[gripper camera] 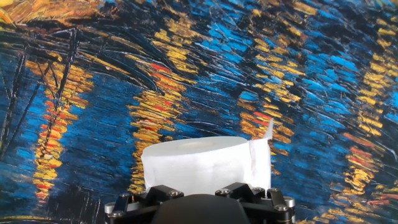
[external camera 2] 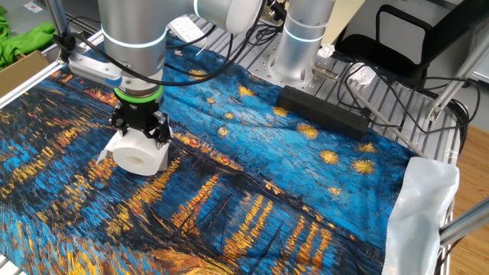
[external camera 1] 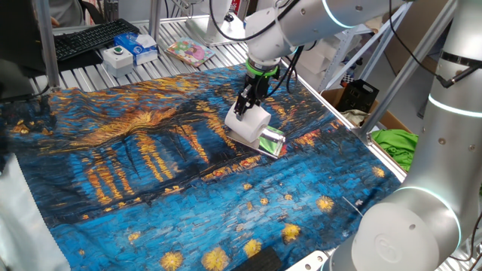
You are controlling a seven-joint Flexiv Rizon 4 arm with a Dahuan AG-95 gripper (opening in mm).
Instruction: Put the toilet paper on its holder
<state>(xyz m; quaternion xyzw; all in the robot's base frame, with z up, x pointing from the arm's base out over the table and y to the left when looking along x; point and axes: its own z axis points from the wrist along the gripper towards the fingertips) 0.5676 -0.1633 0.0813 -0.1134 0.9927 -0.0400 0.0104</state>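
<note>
The toilet paper (external camera 1: 249, 124) is on its side above the painted cloth (external camera 1: 151, 173), right over the holder (external camera 1: 272, 141), whose green-and-silver end pokes out from under the roll on the side nearer the table's edge; whether the roll is truly seated on it or just resting against it, I can't tell from here. Straight above the toilet paper hangs the gripper (external camera 2: 140, 128), pointing down, its dark fingers (external camera 2: 161, 131) spread wide and straddling the roll's round flanks — from the frames I can't say whether they're pressing the paper or only bracketing it. In the hand view a loose tail of the toilet paper sticks up at one edge. This should handle easy: light, soft, squashy, grippy, no danger of breakage, though a hard squeeze would likely dent it and that loose tail could unwind. Best hold looks to be across the curved sides, mid-length, as the fingers now stand. Well beyond the toilet paper, off the cloth, sit a blue-and-white box (external camera 1: 137, 45) and a pink-and-yellow booklet (external camera 1: 188, 51); their print is too small to read. No legible writing anywhere else.
</note>
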